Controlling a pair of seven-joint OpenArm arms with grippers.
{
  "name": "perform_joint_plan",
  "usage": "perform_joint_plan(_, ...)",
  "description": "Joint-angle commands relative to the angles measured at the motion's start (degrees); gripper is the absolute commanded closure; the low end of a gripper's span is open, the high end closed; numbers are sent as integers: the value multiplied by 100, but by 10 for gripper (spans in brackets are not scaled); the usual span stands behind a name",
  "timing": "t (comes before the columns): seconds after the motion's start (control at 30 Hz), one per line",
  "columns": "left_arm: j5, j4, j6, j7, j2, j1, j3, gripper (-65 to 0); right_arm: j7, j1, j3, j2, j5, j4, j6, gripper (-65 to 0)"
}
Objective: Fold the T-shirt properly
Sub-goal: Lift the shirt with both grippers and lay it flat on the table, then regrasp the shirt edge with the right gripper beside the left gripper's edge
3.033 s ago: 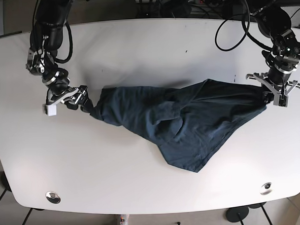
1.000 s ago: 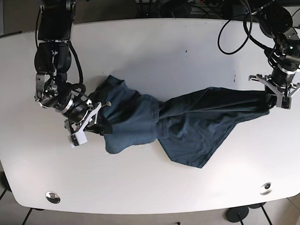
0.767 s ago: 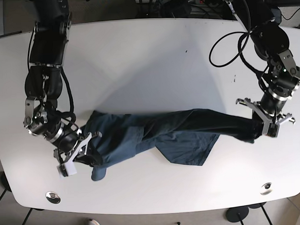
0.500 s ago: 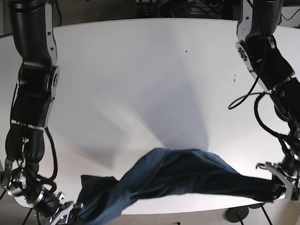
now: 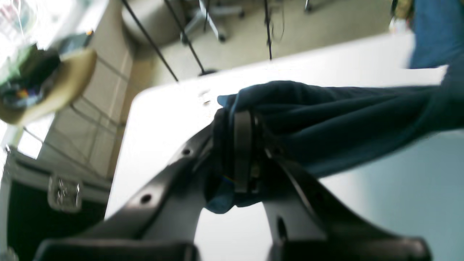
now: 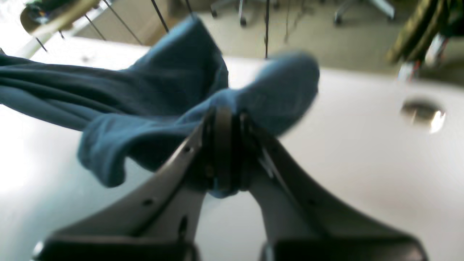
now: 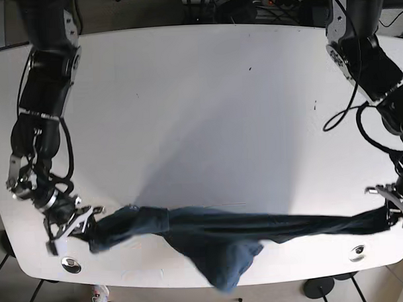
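T-shirt (image 7: 217,233) held up above table (image 7: 199,91) near edge; wrist views blurred.

A robotics lab or office workspace; a white rounded worktop (image 7: 206,104) stands on a tiled floor (image 5: 90,94); tangled black cables (image 7: 262,3) crowd its far edge; wheeled office chair bases (image 6: 232,7) sit on the beige floor beyond; two black robot arms are mounted at left (image 7: 44,97) and right (image 7: 370,59).

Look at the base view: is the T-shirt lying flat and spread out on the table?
No, the T-shirt is stretched into a bunched rope between both grippers.
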Motion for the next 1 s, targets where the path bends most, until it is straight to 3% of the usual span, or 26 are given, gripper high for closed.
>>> perform_joint_plan(0.03, -83, 341, 30, -146, 115, 574, -359, 0, 193, -672, 226, -57, 149, 417, 42, -19)
perform_joint_plan(0.23, -66, 570, -10, -154, 563, 2007, -1361, 0, 201, -2571, 306, -242, 149, 1103, 42, -21)
perform_joint_plan(0.33, -66, 579, -10, -154, 651, 2464, -1687, 0, 201, -3309, 640, -497, 149, 1489, 51, -21)
perform_joint_plan(0.67, -57, 544, -10, -154, 669, 2921, -1880, 0, 193, -4312, 815, -585, 149, 1604, 51, -49)
perform_joint_plan(0.77, -39, 544, -10, -154, 677, 2921, -1880, 0, 201, -4540, 939, -664, 149, 1964, 24, -205)
perform_joint_plan(0.87, -39, 544, -10, -154, 669, 2921, -1880, 0, 184, -4611, 1369, -972, 96, 2439, 33, -426)
perform_joint_plan(0.97, -39, 588, -10, -146, 669, 3071, -1880, 0, 175, -4294, 1440, -954, 96, 2597, 33, -645)
perform_joint_plan(1.0, -39, 588, -10, -146, 669, 3071, -1880, 0, 166, -4065, 1440, -919, 87, 2544, 15, -650)
